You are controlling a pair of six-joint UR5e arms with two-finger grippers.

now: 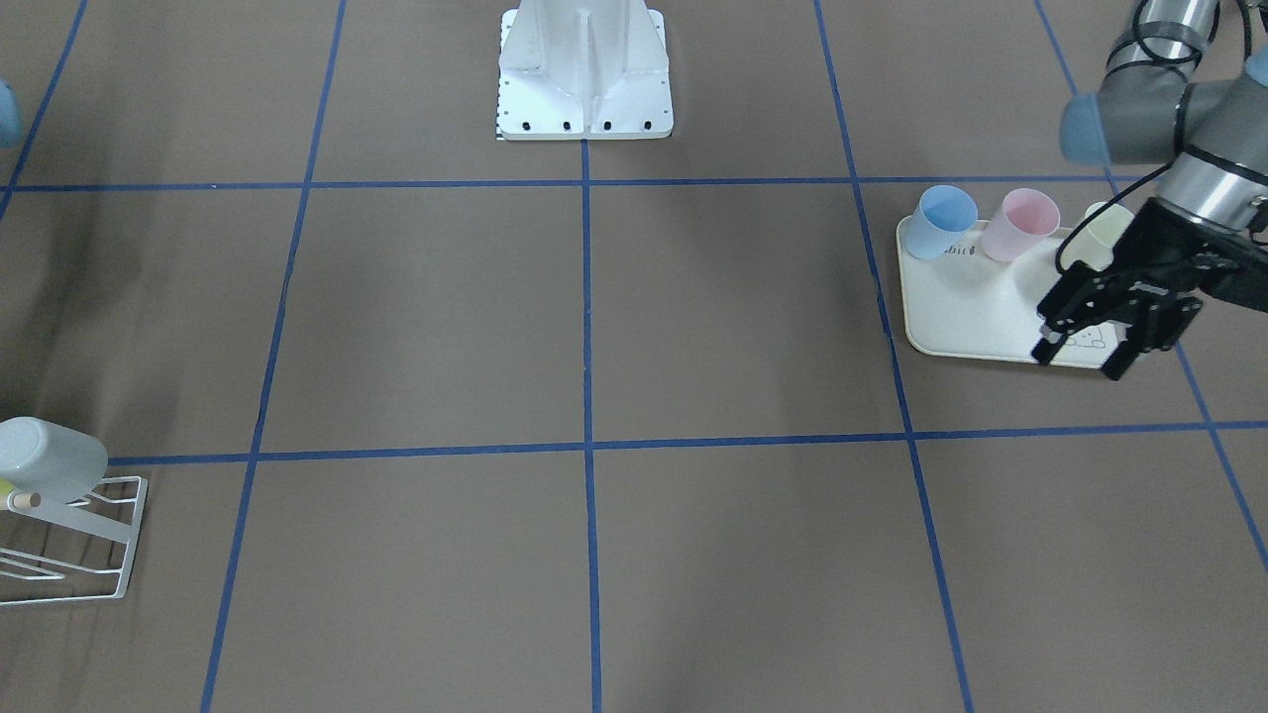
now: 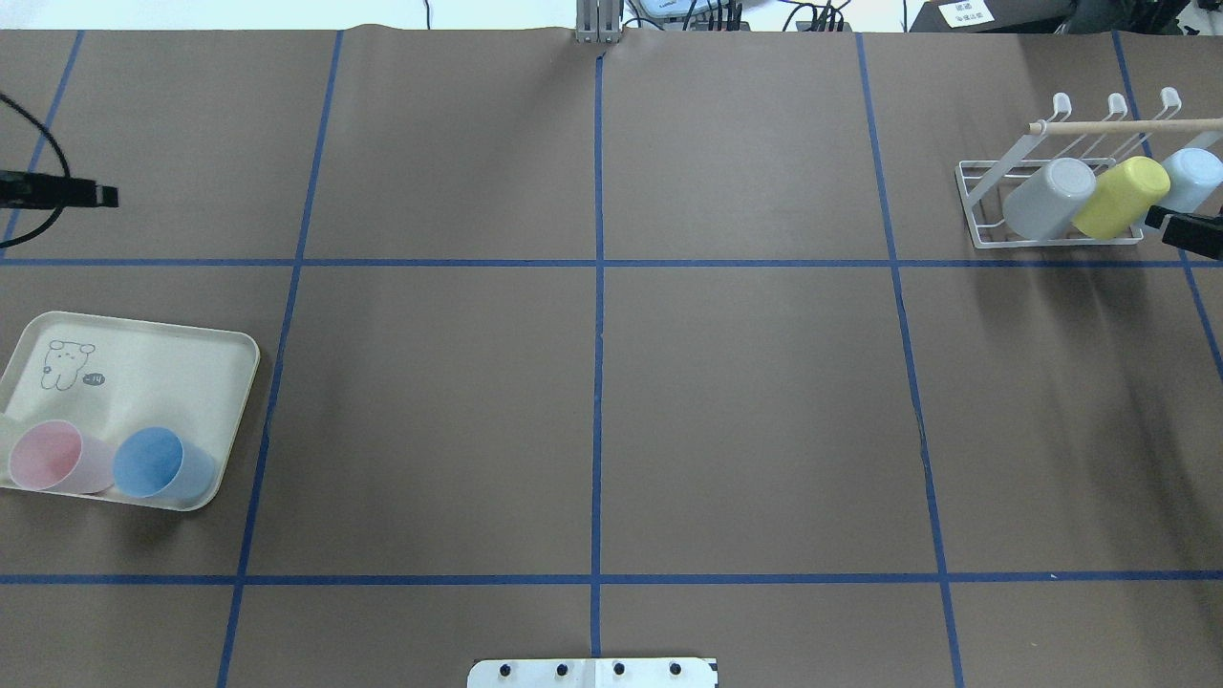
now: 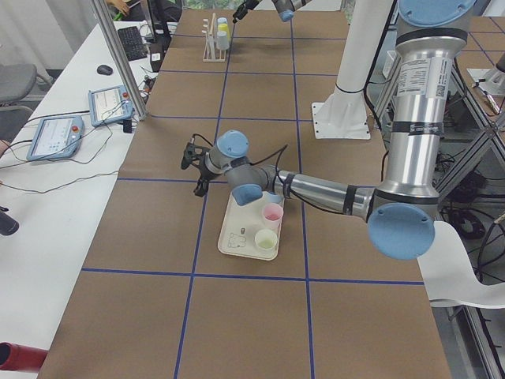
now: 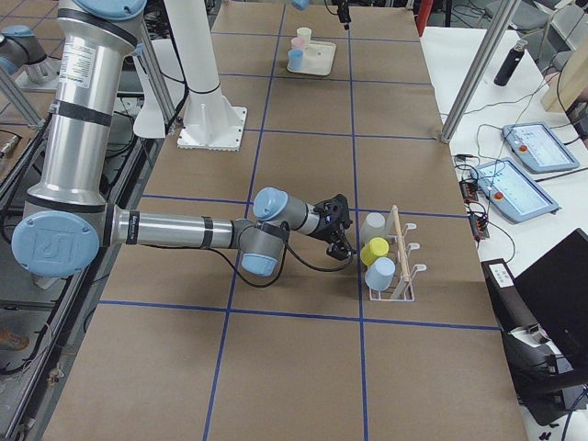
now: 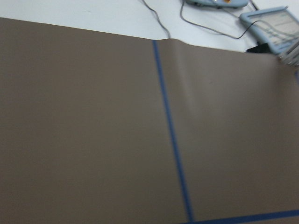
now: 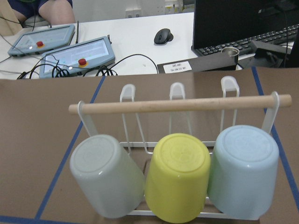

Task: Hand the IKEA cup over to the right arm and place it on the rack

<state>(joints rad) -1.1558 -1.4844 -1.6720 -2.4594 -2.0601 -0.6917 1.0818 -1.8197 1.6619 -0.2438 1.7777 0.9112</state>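
Three cups hang upside down on the white wire rack under its wooden rod: a grey cup, a yellow cup and a light blue cup. My right gripper sits just in front of the rack, open and holding nothing. A blue cup, a pink cup and a pale yellow cup stand upright on the cream tray. My left gripper hovers open and empty over the tray's outer edge, partly hiding the pale yellow cup.
The robot's white base stands at the table's middle rear. Blue tape lines divide the brown table into squares. Beyond the rack, a side desk holds control panels, a mouse and a keyboard; a person's bare legs show there.
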